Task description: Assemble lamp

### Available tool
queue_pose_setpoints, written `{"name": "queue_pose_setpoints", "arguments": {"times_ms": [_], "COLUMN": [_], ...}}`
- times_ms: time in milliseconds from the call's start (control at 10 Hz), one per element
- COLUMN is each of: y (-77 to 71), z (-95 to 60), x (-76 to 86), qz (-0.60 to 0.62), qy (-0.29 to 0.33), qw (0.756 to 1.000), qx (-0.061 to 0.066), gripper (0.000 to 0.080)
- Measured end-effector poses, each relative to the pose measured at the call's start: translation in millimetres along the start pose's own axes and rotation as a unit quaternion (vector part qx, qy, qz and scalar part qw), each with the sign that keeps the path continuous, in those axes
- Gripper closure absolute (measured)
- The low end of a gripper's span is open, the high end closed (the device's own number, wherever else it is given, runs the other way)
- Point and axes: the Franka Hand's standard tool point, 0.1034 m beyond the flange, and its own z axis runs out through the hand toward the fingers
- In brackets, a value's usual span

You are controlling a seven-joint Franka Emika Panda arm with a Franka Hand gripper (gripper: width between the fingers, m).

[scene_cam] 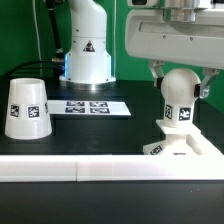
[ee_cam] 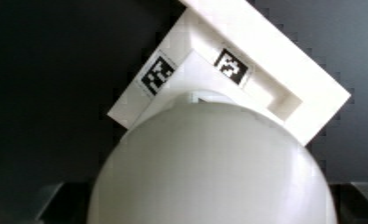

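The white ball-topped bulb (scene_cam: 178, 100) stands upright on the flat square base (scene_cam: 190, 148) at the exterior view's right. My gripper (scene_cam: 180, 80) comes down from above with a finger on each side of the bulb's ball top, shut on it. In the wrist view the bulb (ee_cam: 207, 150) fills the space between my gripper's (ee_cam: 207, 215) dark fingers, and the base (ee_cam: 284, 78) with its black tags lies beyond it. The cone-shaped shade (scene_cam: 27, 108) stands on the table at the exterior view's left, apart from the gripper.
The marker board (scene_cam: 92, 106) lies flat on the dark table between the shade and the base. A long white rail (scene_cam: 90, 169) runs along the near edge. The arm's white pedestal (scene_cam: 88, 50) stands at the back.
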Motion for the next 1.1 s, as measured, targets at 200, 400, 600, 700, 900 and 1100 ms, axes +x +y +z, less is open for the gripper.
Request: {"name": "queue_pose_setpoints", "arguments": {"times_ms": [200,400,600,700,900,1100], "y": [0.7,-0.4,-2.8,-3.8,-5.7,-5.6], "z": [-0.1,0.2,-0.8,-1.4,-2.3,-1.7], "x": [1.0,-0.8,-3.3,-4.0,-6.2,-6.6], "qz": [0.118,0.224,0.276,0.302,0.332,0.328], "qy": [-0.014,-0.025,-0.027,-0.03,-0.03,-0.03], "qw": [0.993,0.974,0.961,0.953,0.943,0.944], "qx": [0.007,0.01,0.011,0.012,0.012,0.012], "gripper": [0.022,0.022,0.022,0.022,0.022,0.0166]}}
